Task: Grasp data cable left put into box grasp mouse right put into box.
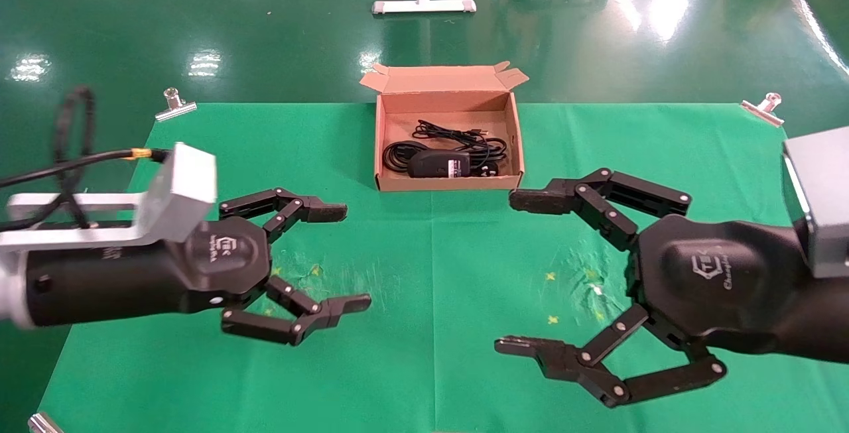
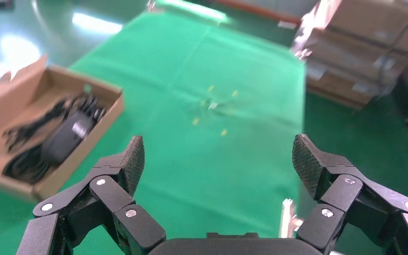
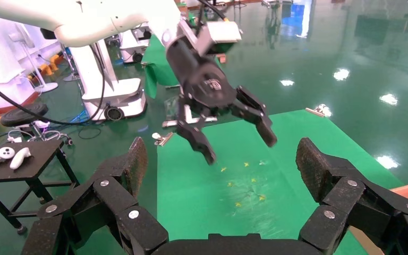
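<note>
The brown cardboard box (image 1: 381, 148) stands open at the far middle of the green cloth. Inside it lie the mouse, black with its coiled cord, and the data cable (image 1: 398, 154), a bunch of thin black wire. My left gripper (image 1: 348, 255) is open and empty above the cloth, near and left of the box. My right gripper (image 1: 511, 272) is open and empty, near and right of it. The left wrist view shows its open fingers (image 2: 133, 159) and the box (image 2: 48, 186) with the mouse and cable. The right wrist view shows its open fingers (image 3: 311, 164).
Metal clips hold the cloth at the far left corner (image 1: 174, 105) and far right corner (image 1: 763, 108). A white stand base (image 1: 423, 5) sits on the floor beyond the box. Yellow marks (image 1: 550, 277) dot the cloth. A small black side table (image 3: 16, 156) stands off to the left.
</note>
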Available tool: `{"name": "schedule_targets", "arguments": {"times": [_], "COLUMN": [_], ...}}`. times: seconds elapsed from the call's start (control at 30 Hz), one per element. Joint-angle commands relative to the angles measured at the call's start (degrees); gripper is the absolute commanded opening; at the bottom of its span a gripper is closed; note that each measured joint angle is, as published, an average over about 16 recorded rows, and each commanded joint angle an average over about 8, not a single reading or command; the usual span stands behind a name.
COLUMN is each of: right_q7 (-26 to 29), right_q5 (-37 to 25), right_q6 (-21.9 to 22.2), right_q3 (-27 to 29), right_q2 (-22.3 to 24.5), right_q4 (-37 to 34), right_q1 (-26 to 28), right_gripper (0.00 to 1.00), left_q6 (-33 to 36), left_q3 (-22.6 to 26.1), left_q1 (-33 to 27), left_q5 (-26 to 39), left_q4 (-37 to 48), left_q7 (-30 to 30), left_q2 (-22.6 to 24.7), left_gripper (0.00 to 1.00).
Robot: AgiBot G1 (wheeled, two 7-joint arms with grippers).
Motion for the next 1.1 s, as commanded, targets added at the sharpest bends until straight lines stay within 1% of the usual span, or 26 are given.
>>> {"name": "schedule_targets", "arguments": {"times": [0.03,0.3,0.5,0.63,1.1], "right_q7": [0.00,-0.02,-0.03,-0.03,-0.03], "right_q5": [0.01,0.03,0.08,0.09,0.05], "right_q6": [0.00,0.02,0.01,0.01,0.04], "right_q3": [-0.01,-0.04,-0.04,-0.04,-0.05], "right_q2": [0.00,0.02,0.05,0.06,0.03], "right_q4": [0.00,0.00,0.00,-0.01,-0.02], "right_q1": [0.00,0.01,-0.02,-0.04,0.00], "right_gripper": [1.00,1.00,1.00,1.00,1.00], "left_q6": [1.16,5.77,8.08,8.57,7.80], "left_q3": [-1.47,-7.29,-10.24,-10.87,-9.87], "left_q1": [1.19,5.92,8.31,8.82,8.03], "left_q5": [-2.48,-12.31,-17.35,-18.47,-16.71], "left_q4": [0.00,-0.02,-0.03,-0.03,-0.02], "left_q7": [1.37,6.79,9.28,9.60,8.98], "left_q2": [-0.38,-1.89,-2.64,-2.81,-2.57], "left_gripper": [1.00,1.00,1.00,1.00,1.00]}}
